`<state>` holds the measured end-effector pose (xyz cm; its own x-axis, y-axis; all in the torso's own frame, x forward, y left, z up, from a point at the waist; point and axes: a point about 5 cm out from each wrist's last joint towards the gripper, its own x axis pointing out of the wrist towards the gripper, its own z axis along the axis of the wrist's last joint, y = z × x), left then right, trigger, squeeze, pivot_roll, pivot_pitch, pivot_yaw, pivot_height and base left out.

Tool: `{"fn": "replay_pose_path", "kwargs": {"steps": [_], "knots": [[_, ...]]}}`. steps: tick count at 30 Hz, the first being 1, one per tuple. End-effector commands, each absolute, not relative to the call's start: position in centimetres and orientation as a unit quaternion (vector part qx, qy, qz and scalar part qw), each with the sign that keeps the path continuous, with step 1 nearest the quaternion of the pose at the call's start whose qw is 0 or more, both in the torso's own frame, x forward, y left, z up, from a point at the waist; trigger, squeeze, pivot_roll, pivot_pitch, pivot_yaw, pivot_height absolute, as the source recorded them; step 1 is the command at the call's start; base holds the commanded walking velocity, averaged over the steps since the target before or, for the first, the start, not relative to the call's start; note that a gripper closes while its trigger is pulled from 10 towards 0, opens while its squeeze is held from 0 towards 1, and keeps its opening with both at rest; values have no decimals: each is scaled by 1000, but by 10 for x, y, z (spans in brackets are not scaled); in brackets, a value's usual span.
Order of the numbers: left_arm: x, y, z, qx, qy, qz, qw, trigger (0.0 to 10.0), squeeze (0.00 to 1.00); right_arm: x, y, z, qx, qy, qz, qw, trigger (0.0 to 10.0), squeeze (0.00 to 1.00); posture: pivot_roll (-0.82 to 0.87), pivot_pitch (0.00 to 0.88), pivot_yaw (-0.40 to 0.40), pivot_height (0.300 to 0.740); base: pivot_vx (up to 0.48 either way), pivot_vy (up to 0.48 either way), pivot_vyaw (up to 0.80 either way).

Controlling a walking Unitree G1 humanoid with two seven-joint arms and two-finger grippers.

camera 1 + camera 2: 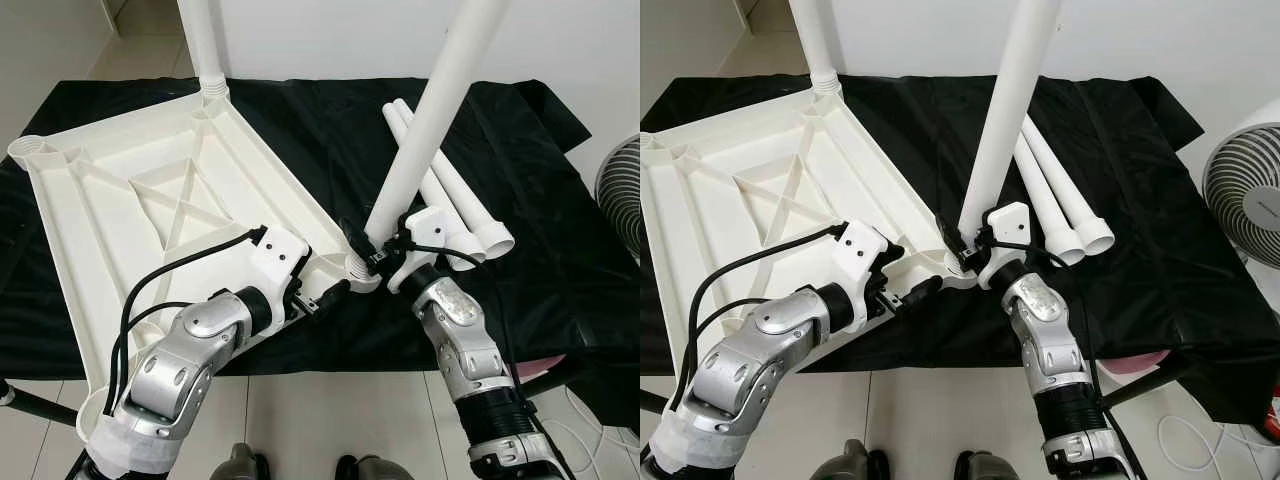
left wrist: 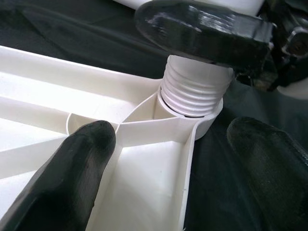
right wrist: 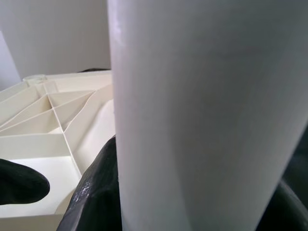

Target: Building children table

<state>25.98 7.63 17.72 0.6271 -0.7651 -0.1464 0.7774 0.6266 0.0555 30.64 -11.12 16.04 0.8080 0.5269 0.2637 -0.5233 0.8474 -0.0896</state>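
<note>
A black cloth (image 1: 300,120) covers the counter, and on it the white tabletop (image 1: 150,190) lies upside down, ribs showing. One leg (image 1: 203,45) stands screwed into its far corner. A second leg (image 1: 432,115) leans upright over the near corner socket (image 2: 192,108), its threaded end sitting in the socket with several threads exposed. Two spare legs (image 1: 455,200) lie side by side on the cloth, just beside the right arm.

The right gripper (image 1: 378,252) has its fingers clenched round the base of the second leg. The left gripper (image 2: 168,159) rests at the tabletop's edge near that socket, one of its fingers (image 2: 72,168) on a rib, the other off the edge, released and spread.

The step in hand looks like screwing in the second leg. Next, the right gripper would need to turn the leg upright and true while the left steadies the tabletop, or the threads may cross.
</note>
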Motion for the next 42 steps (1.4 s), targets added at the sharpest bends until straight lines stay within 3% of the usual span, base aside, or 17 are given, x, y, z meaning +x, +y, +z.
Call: {"fn": "replay_pose_path", "kwargs": {"steps": [1,9,16,24,36,42], "knots": [[259,77,180,60,51,-421,903,10000,0,299,-115,131,-7,-86,269,959,10000,0,-63,122,-1,740,0,0,0],[260,77,181,60,51,-421,904,10000,0,294,-116,124,8,-84,261,962,10000,0,-61,126,5,740,0,0,0],[261,78,182,62,51,-421,903,10000,0,302,-113,122,-52,-53,257,964,10000,0,-61,132,15,740,0,0,0],[262,79,183,63,51,-420,904,10000,0,313,-107,128,-93,-26,289,952,10000,0,-62,140,22,740,0,0,0],[263,80,183,62,50,-415,906,10000,0,305,-107,128,-149,-58,345,925,10000,0,-59,146,25,740,0,0,0],[263,80,184,63,51,-416,906,10000,0,308,-112,129,-143,-48,336,930,10000,0,-60,147,27,740,0,0,0]]}}
